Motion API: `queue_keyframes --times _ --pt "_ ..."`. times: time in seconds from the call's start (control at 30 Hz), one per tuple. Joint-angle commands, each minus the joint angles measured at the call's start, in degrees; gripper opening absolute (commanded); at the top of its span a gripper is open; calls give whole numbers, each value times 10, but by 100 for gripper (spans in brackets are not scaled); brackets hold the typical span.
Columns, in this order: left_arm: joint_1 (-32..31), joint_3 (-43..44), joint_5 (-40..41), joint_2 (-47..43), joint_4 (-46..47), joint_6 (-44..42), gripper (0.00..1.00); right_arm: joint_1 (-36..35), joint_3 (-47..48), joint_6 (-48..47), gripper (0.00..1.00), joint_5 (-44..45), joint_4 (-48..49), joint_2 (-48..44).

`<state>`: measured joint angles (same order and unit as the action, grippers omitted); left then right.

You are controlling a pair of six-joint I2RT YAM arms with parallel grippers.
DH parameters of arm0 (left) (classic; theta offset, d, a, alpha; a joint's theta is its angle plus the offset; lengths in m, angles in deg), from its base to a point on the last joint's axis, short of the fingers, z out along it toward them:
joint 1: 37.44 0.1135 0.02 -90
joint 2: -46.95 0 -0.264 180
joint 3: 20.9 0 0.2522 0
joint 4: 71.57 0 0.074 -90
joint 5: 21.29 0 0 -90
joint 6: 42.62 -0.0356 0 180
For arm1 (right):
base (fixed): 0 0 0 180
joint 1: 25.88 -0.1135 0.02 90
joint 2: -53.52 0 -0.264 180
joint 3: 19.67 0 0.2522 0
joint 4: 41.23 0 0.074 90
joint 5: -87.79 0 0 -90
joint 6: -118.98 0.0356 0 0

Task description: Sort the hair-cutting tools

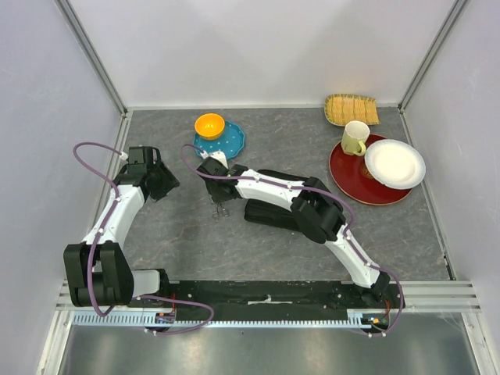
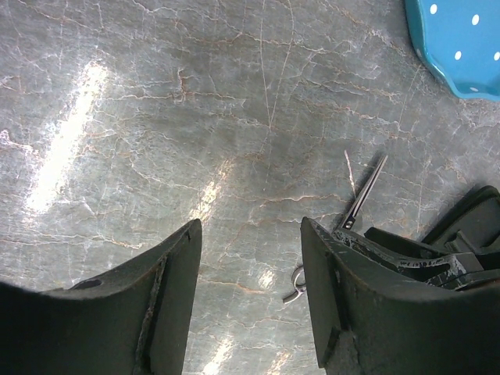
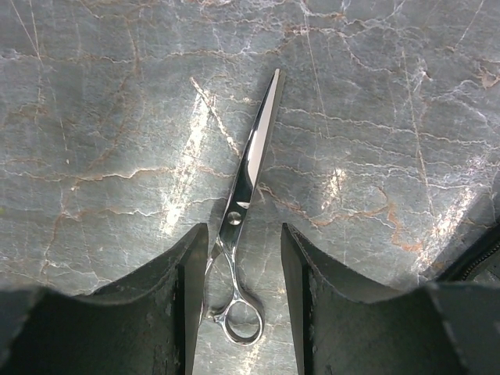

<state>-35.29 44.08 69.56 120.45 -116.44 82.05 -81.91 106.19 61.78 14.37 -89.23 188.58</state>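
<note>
One of the hair-cutting tools, a pair of slim silver scissors (image 3: 250,168), lies flat on the grey marbled table with its blades closed and pointing away. My right gripper (image 3: 244,230) is open and straddles the handle end; the finger ring rests close to the left finger (image 3: 183,289). In the top view the scissors (image 1: 221,209) sit just below the right gripper (image 1: 219,194). My left gripper (image 2: 250,226) is open and empty over bare table, to the left of the scissors (image 2: 366,187). In the top view the left gripper (image 1: 166,183) hovers left of the right one.
A flat black zip case (image 1: 269,212) lies under the right forearm. Behind are a blue dotted plate (image 1: 233,142) with an orange bowl (image 1: 209,125), a red plate (image 1: 355,181) with a white plate (image 1: 394,162) and yellow mug (image 1: 355,138), and a woven tray (image 1: 351,109). Walls enclose three sides.
</note>
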Motion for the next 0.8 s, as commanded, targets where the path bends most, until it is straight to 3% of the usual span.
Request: queue_keyframes --times 0.0,0.2,0.37,0.6,0.77 --pt "1 0 -6 -11 22 12 61 -1 15 2 50 -4 7 -6" --pt "4 2 -20 -3 22 13 61 0 71 -13 46 -1 -76 51" --pt "4 1 -25 1 25 13 61 -1 59 -22 40 -10 -99 63" --pt "5 1 -40 4 28 9 61 -1 37 -26 0 2 -108 44" --pt "5 1 -64 4 37 7 62 7 8 -2 0 2 -65 -1"
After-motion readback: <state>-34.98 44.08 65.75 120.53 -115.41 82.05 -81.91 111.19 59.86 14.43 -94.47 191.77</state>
